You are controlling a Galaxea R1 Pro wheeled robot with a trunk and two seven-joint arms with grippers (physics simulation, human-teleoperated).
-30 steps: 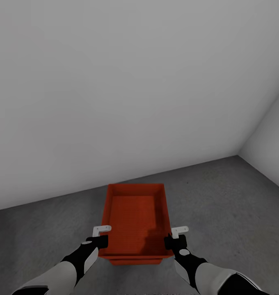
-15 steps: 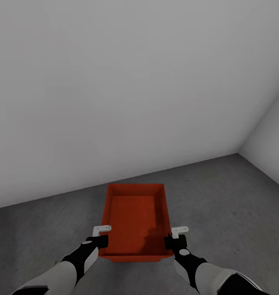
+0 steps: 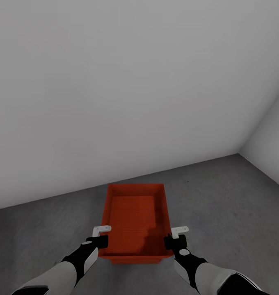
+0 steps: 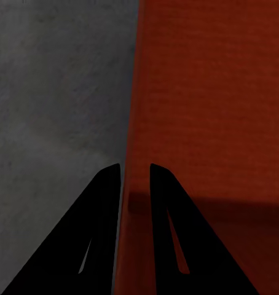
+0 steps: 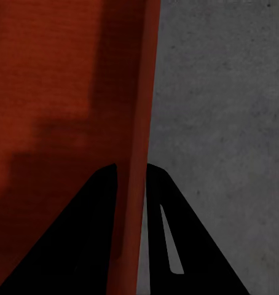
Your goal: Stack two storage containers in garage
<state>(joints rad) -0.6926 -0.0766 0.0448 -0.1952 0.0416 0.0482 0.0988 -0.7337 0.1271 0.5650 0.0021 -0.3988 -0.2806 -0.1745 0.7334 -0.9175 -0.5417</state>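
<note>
An orange-red storage container [image 3: 135, 217] is held low over the dark grey concrete floor [image 3: 221, 196] of the garage, its long side running away from me. My left gripper [image 3: 101, 239] is shut on its left wall near the front corner. My right gripper [image 3: 172, 239] is shut on the right wall opposite. In the left wrist view the thin wall [image 4: 134, 92] passes between the black fingers [image 4: 102, 203]. The right wrist view shows the same with its wall [image 5: 142, 92]. A thin orange strip [image 3: 135, 260] shows under the near rim; I cannot tell whether it is a second container.
A plain pale grey wall [image 3: 115, 82] stands just beyond the container's far end. A second wall [image 3: 270, 143] meets it at the right, forming a corner. Bare concrete spreads to the left [image 3: 41, 229] and right of the container.
Almost nothing differs. The orange strip under the container's near rim narrowed half a second ago and is slightly wider again now. Both grippers keep their hold.
</note>
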